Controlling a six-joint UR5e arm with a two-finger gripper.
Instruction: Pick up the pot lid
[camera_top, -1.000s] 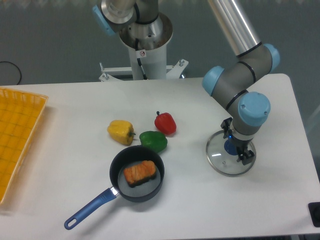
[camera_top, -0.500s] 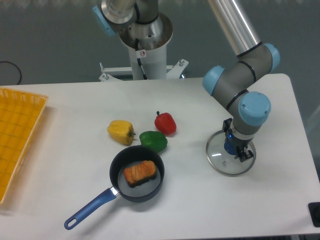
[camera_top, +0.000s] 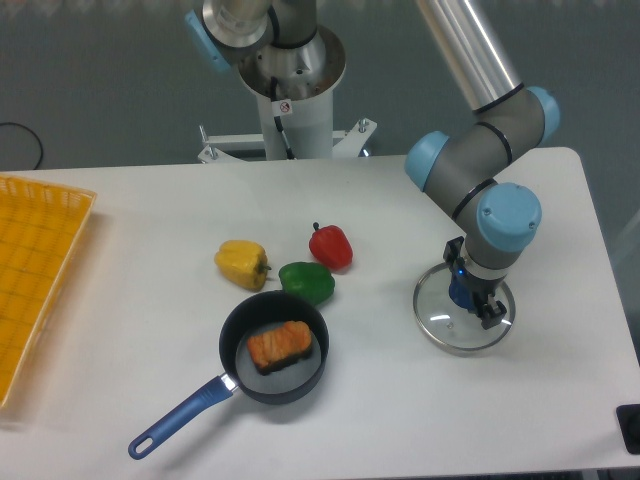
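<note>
While your claw (camera_top: 473, 287) grips its blue knob (camera_top: 461, 295), pot lid (camera_top: 448, 326) sits toward right side of bench (camera_top: 380, 420), well apart from pan (camera_top: 231, 384); your arm (camera_top: 508, 216) reaches in from top, claw pointing down.

The gripper (camera_top: 474, 287) points down with its fingers about the blue knob (camera_top: 461, 294) of the glass pot lid (camera_top: 437, 317), which lies beneath it. Left of the gripper in the view are a red pepper (camera_top: 331, 248), a green one (camera_top: 306, 283) and, farther off, a yellow one (camera_top: 242, 265). Left and nearer the camera, a black pan (camera_top: 312, 374) holds an orange-brown item (camera_top: 281, 346). A yellow-orange crate (camera_top: 40, 280) stands farthest left of it.
</note>
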